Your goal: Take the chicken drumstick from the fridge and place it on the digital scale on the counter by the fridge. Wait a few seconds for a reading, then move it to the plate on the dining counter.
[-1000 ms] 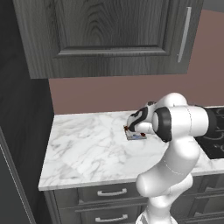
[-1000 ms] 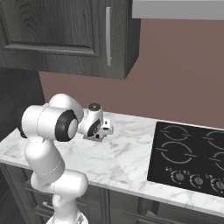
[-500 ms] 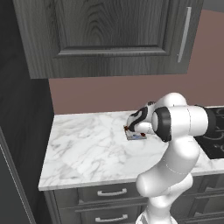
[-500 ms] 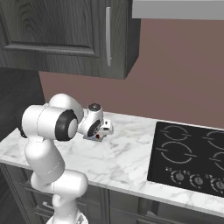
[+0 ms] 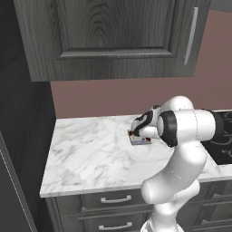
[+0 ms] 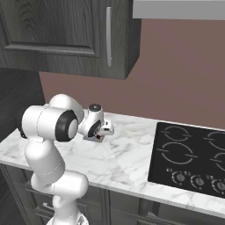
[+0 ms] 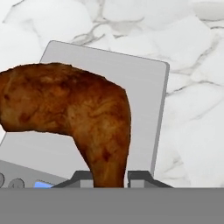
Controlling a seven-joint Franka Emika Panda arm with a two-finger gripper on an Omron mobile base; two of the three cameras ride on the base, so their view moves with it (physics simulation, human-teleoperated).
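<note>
In the hand view the chicken drumstick lies on the digital scale, which rests flat on the marble surface. The drumstick's long axis bends: the thick end points toward 9 o'clock, and the thin end runs down to 6 o'clock. There the fingers stand closed tight against that narrow end, one on each side. In the left base view the scale sits under the hand, at 9 o'clock from the black cooktop.
</note>
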